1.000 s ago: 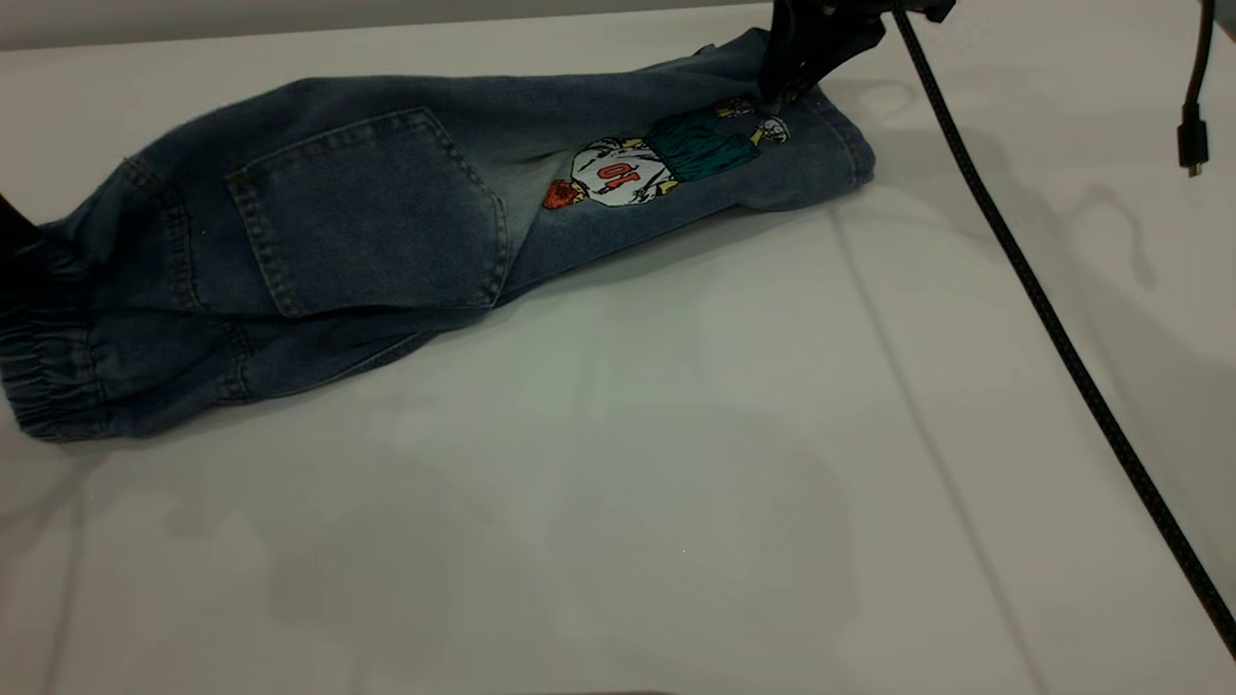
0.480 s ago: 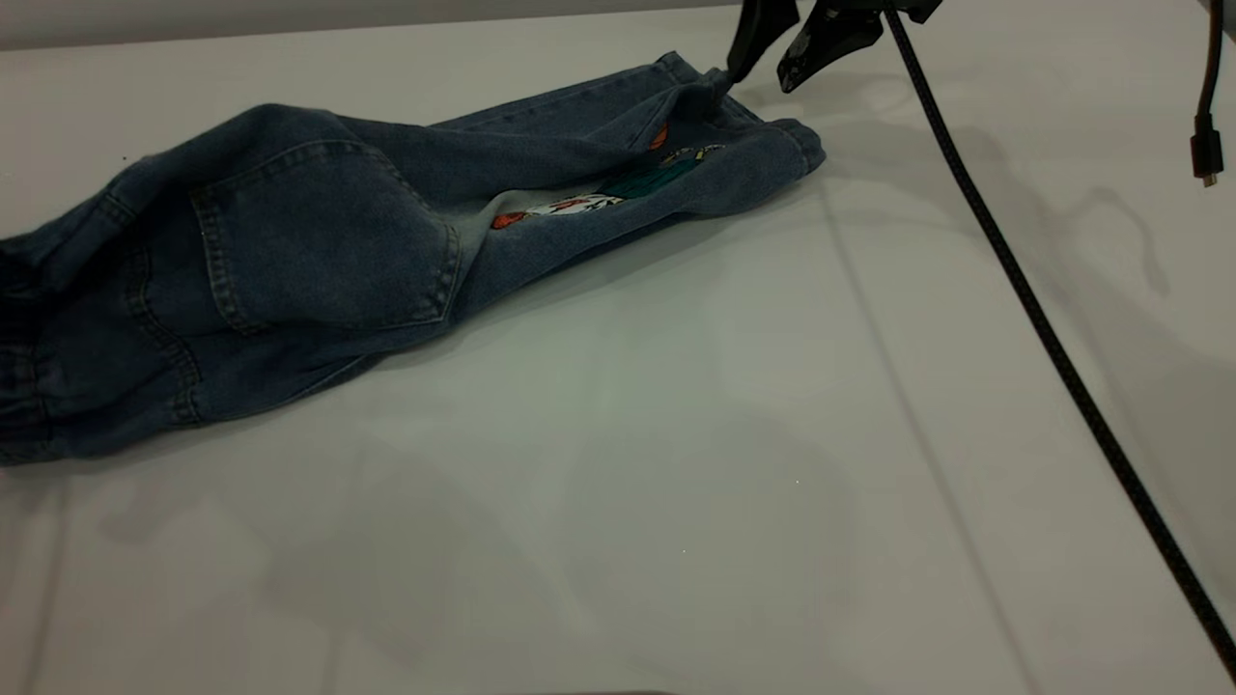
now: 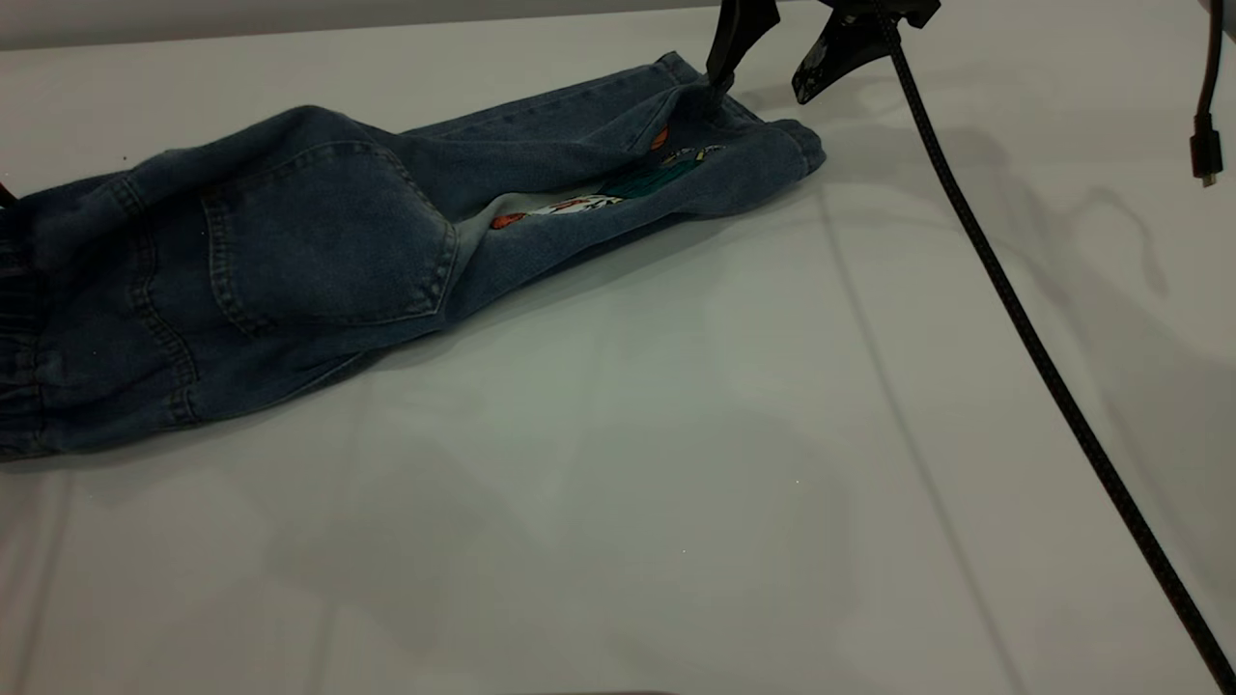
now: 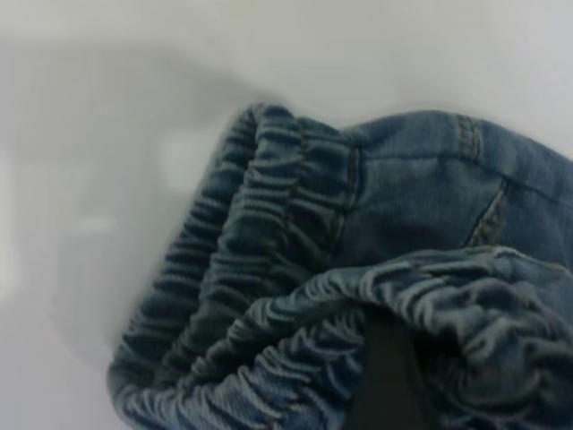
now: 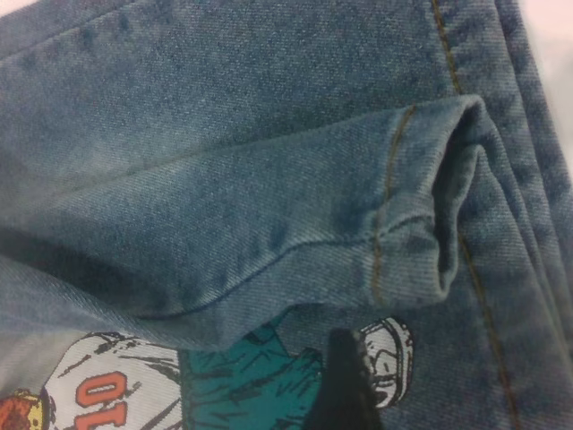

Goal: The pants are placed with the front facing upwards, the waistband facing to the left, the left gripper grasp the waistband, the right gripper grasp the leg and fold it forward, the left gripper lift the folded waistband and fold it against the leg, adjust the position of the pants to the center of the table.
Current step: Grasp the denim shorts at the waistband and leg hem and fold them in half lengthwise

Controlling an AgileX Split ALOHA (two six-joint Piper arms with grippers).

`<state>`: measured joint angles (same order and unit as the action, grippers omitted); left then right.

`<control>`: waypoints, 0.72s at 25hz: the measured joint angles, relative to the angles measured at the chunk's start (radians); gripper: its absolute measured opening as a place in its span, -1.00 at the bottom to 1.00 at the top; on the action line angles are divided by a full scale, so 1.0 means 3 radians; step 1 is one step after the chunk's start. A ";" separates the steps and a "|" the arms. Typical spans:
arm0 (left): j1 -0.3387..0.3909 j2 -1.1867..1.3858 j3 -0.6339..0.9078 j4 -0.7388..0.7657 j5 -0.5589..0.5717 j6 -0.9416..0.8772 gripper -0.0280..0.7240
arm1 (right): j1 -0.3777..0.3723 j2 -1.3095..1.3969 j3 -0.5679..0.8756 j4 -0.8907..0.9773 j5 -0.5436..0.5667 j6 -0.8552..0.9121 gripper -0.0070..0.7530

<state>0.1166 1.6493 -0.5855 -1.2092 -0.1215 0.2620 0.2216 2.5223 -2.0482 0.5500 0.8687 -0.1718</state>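
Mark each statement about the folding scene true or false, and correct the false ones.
1. The right gripper has its jaws open above the hem of the leg. True.
2. The pants lie with a back patch pocket facing up. True.
3. The waistband lies at the exterior view's right edge. False: it is at the left edge, gathered and ruffled.
4. The printed figure on the leg is fully on show. False: a fold of denim covers part of it.
5. The pants sit at the centre of the table. False: they lie toward its far left, and the near part is bare.
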 joint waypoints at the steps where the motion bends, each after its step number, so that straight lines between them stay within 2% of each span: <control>1: 0.0000 0.0000 0.0000 0.0027 -0.0015 0.0017 0.25 | 0.0000 0.0000 0.0000 0.0000 0.0008 -0.0004 0.35; 6: 0.0000 0.0000 0.0000 0.0049 -0.0144 0.0357 0.26 | 0.0000 0.0000 0.0000 0.0000 0.0074 -0.0016 0.35; 12: 0.0000 0.0000 0.0000 -0.0004 -0.0079 0.0502 0.26 | 0.0000 0.0000 -0.0003 0.0000 0.0174 -0.0028 0.35; 18: 0.0025 0.0000 0.0000 0.0003 0.0269 0.1191 0.26 | 0.0003 0.0000 -0.0003 0.0003 0.0479 -0.0054 0.35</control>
<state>0.1241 1.6492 -0.5855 -1.2084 -0.0407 0.6192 0.2226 2.5223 -2.0493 0.5508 1.0122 -0.1879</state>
